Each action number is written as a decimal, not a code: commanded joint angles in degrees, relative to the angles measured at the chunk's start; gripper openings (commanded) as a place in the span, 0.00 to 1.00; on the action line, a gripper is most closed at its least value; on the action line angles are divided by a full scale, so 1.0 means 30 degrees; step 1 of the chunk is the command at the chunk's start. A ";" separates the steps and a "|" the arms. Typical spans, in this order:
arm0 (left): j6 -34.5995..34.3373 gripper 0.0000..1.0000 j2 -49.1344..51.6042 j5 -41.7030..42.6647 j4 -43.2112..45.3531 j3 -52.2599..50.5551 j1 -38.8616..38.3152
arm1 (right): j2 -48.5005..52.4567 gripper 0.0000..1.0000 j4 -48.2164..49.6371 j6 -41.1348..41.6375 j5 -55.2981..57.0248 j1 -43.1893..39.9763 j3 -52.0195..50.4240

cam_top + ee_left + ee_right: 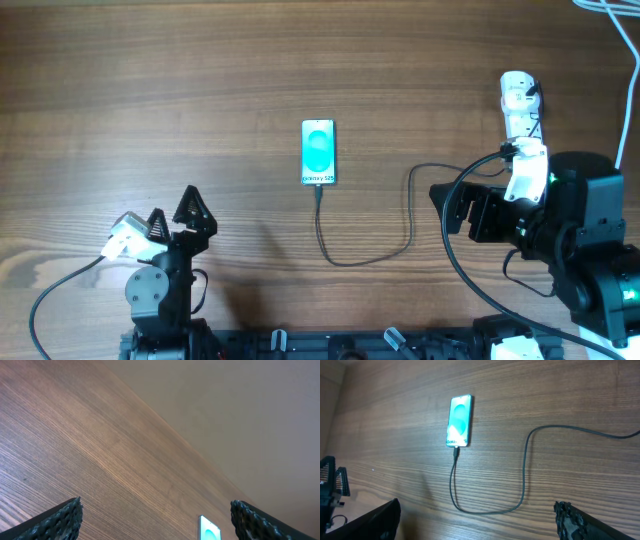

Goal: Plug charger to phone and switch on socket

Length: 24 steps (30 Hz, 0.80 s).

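The phone (318,152) lies flat in the middle of the table, turquoise screen up. It also shows in the right wrist view (459,421) and at the bottom edge of the left wrist view (209,532). The charger (368,258) is a thin black cable whose connector sits in the phone's near end; it loops across the table (523,480) toward the socket (520,110) at the right, a white strip partly hidden by my right arm. My left gripper (178,214) is open and empty at the front left. My right gripper (452,208) is open and empty, beside the socket.
A thick white cord (628,60) runs from the socket area up to the back right corner. The table is bare wood (150,90). The arm bases stand along the front edge.
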 commanded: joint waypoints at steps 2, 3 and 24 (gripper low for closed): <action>-0.0175 1.00 -0.0189 -0.0321 0.0058 -0.0131 0.0153 | -0.0087 1.00 0.0262 -0.0532 0.1938 0.0087 -0.0291; -0.0175 1.00 -0.0189 -0.0321 0.0058 -0.0131 0.0153 | -0.0102 1.00 0.1180 -0.0947 0.2659 0.0087 -0.0889; -0.0175 1.00 -0.0189 -0.0321 0.0058 -0.0131 0.0153 | -1.3267 1.00 2.2600 -0.1370 0.0736 0.0087 -1.9489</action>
